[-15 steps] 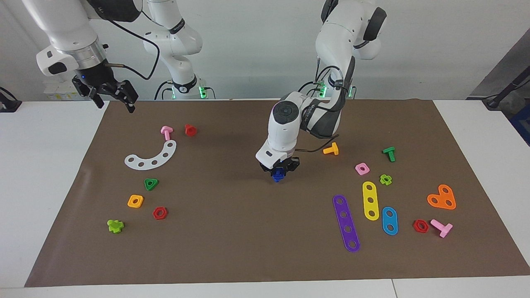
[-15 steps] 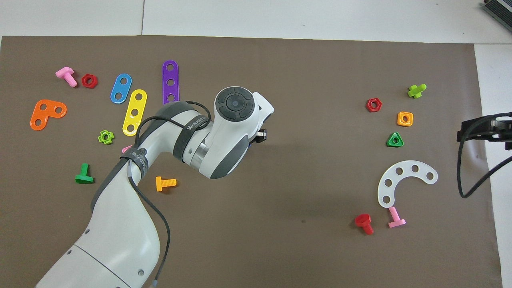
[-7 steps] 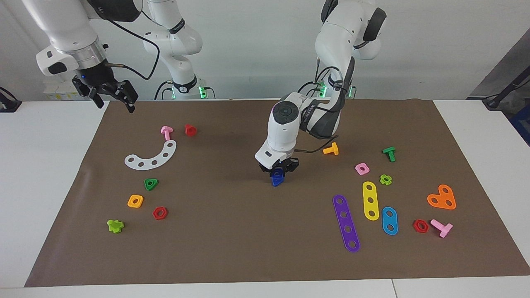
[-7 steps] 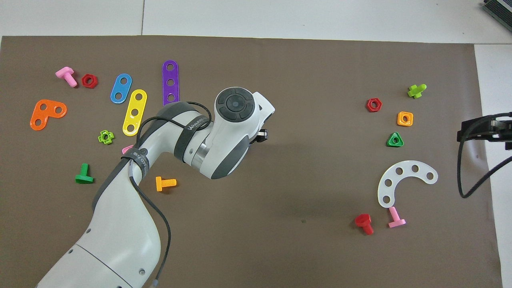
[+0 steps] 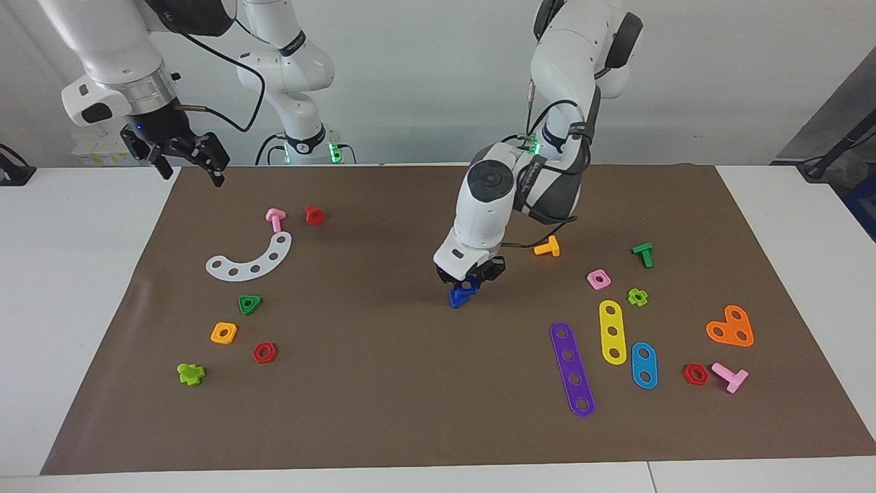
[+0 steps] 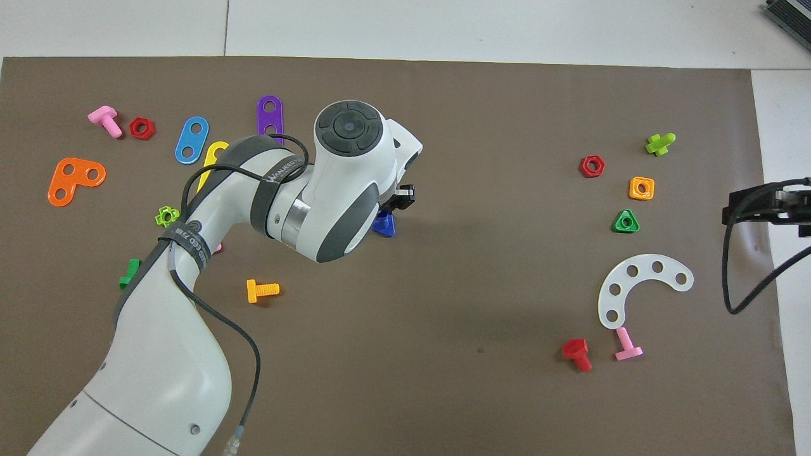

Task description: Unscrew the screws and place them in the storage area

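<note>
left gripper (image 5: pixel 472 280) clamped on dark-blue nut, lifted clear of triangular-headed plastic bolt (image 5: pixel 463 295) | right gripper (image 5: pixel 185 159) apart, waiting | next: storage

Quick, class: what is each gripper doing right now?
Left gripper: shut on the dark-blue nut.
Right gripper: open, holding nothing.

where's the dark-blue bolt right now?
The dark-blue bolt sits mid-mat in the facing view, its head on the brown mat and its nut in the shut left gripper, toward the right arm's end from the orange bolt.
</note>
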Controlling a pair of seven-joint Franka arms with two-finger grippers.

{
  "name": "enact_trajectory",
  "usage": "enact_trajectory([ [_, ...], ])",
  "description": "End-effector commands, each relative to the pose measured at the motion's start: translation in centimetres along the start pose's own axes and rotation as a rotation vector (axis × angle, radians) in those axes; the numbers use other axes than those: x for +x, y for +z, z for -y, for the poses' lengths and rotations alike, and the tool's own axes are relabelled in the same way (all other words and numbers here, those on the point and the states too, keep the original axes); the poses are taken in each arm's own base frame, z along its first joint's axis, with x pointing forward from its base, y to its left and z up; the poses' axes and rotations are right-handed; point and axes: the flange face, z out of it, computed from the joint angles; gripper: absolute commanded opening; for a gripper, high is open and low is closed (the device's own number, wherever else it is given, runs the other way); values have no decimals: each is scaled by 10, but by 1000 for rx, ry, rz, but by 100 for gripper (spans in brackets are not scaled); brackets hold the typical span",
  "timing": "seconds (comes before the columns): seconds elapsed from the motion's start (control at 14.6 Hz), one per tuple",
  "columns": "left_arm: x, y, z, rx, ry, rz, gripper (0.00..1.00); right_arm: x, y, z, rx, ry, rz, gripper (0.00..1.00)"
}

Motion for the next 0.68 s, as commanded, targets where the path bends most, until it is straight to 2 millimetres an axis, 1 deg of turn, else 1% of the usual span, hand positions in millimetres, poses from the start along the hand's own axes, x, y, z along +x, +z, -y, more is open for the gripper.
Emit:
enact_trajectory([
  [0.0,10,-32,34,-20,6,11,45,-3,-1,-2,20,-10,-6,100],
  [0.07,12,-36,49,-15,43,23,45,-1,-2,-2,22,1,-20,100],
  [0.21,23,-34,93,-2,61,50,44,6,1,7,21,-7,-36,100],
  [0.27,24,-30,115,3,99,61,44,8,1,18,20,-22,-40,100],
  [0.34,26,-22,145,7,132,79,44,13,-1,31,26,-40,-47,100],
  [0.41,24,-11,171,10,167,102,44,21,10,52,39,-67,-36,100],
  [0.48,21,-2,191,8,211,104,44,23,13,82,67,-106,-59,100],
  [0.55,20,10,207,3,234,84,44,21,17,108,76,-130,-66,100],
  [0.62,17,20,221,0,239,65,45,24,37,140,65,-161,-44,100],
])
